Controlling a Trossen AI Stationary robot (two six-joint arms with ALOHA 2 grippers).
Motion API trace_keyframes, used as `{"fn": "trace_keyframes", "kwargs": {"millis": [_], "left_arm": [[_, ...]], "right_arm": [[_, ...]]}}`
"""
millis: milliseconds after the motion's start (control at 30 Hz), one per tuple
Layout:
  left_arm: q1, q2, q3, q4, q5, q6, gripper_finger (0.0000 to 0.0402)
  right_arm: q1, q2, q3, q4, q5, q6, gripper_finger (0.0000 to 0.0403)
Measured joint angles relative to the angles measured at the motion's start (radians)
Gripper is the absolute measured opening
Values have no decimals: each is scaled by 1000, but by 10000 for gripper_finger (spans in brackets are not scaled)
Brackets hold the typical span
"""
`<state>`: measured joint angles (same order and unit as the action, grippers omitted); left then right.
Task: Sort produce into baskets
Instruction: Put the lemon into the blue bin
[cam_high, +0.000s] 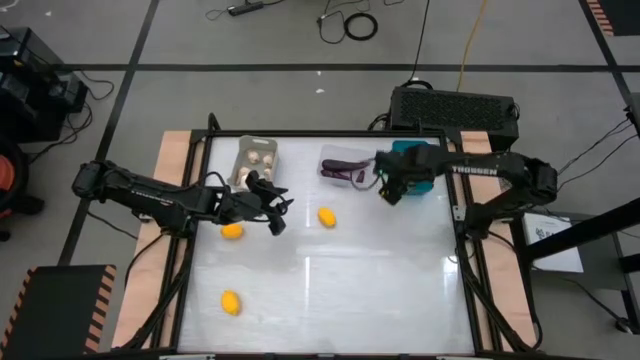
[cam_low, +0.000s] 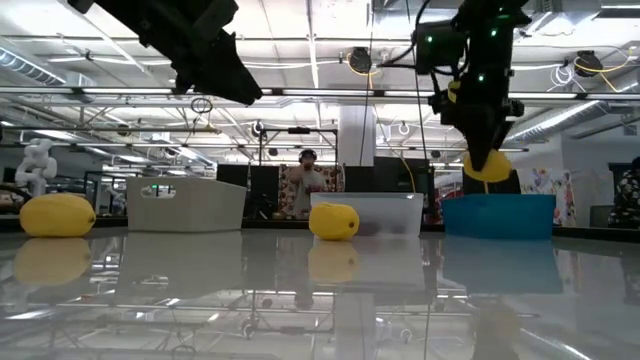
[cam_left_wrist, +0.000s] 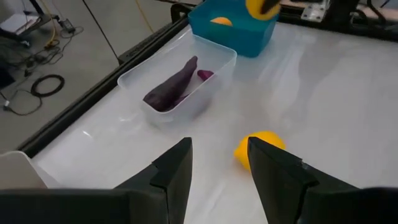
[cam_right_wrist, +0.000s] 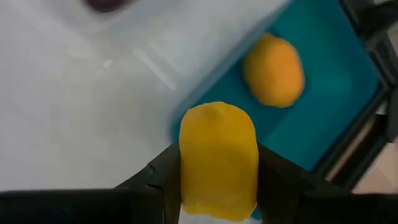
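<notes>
While clamped on a yellow fruit (cam_right_wrist: 217, 158), right gripper (cam_high: 392, 190) hovering over teal bin's (cam_right_wrist: 339, 81) edge, another fruit (cam_right_wrist: 273, 70) inside. Left gripper (cam_left_wrist: 217, 168) open, empty, above table near loose fruit (cam_left_wrist: 254, 149); beyond, eggplants (cam_left_wrist: 174, 90) in clear bin (cam_left_wrist: 186, 106).

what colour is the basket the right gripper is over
Teal-blue plastic basket, clearest in the right wrist view.

Beyond my table's far edge (cam_high: 330, 135) I see a black vented box (cam_high: 455, 107) on the floor. Coiled cables (cam_high: 352, 24) lie farther out past it, and a person (cam_low: 305, 185) stands well behind the table.
</notes>
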<state>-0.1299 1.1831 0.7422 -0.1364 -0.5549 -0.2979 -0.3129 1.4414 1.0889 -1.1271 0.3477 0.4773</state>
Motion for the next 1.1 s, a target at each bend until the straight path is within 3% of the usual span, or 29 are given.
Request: {"fn": "trace_keyframes", "kwargs": {"millis": [167, 300, 433, 600, 733, 933, 1100], "left_arm": [[0, 0, 0, -4, -15, 33, 164], [-1, -5, 0, -38, -150, 4, 164], [-1, -55, 0, -182, -233, -109, 164], [-12, -152, 0, -404, -240, -327, 164], [-36, -210, 0, -475, -222, -494, 164], [-91, -197, 1, -473, -201, -465, 164], [-102, -182, 1, -415, -198, -467, 164]], "right_arm": [[-140, 0, 0, 9, 0, -70, 148], [-214, 0, 0, 37, -8, -123, 148], [-275, 0, 0, 45, -13, -144, 159], [-317, 0, 0, 44, -13, -159, 205], [-329, 0, 0, 49, -22, -177, 245], [-342, 0, 4, 33, -116, -234, 282], [-326, 0, 61, 28, -243, -199, 290]]}}
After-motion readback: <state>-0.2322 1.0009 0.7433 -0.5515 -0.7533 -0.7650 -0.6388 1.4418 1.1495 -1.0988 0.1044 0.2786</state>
